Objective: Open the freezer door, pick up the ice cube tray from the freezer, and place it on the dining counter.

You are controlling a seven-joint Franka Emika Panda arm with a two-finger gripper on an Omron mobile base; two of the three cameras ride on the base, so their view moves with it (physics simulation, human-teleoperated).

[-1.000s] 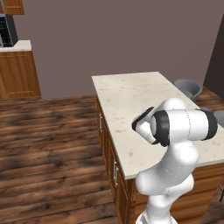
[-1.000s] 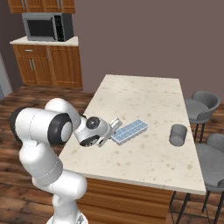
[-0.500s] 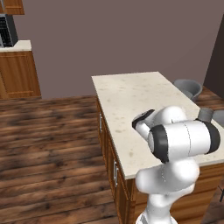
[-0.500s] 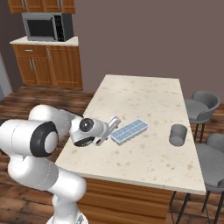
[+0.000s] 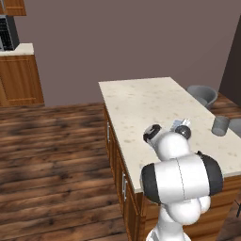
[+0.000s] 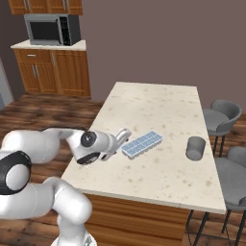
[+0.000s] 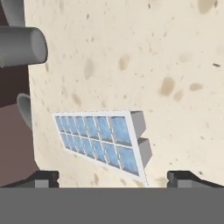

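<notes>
Pale blue, the ice cube tray (image 7: 101, 142) lay flat on the dining counter (image 6: 158, 110), apparently set down there as the task required. It sat just ahead of the gripper (image 7: 113, 178), whose fingers (image 7: 43, 178) stood spread wide, touching nothing. Its long axis ran away from the fingertips toward the grey cup (image 6: 195, 148).

one ice cube tray (image 6: 141, 144), one grey cup (image 6: 195, 148), two chairs (image 6: 219, 118), one microwave (image 6: 53, 29).

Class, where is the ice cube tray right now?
In the right base view, the ice cube tray lies flat on the dining counter, between the open tool and the grey cup.
</notes>
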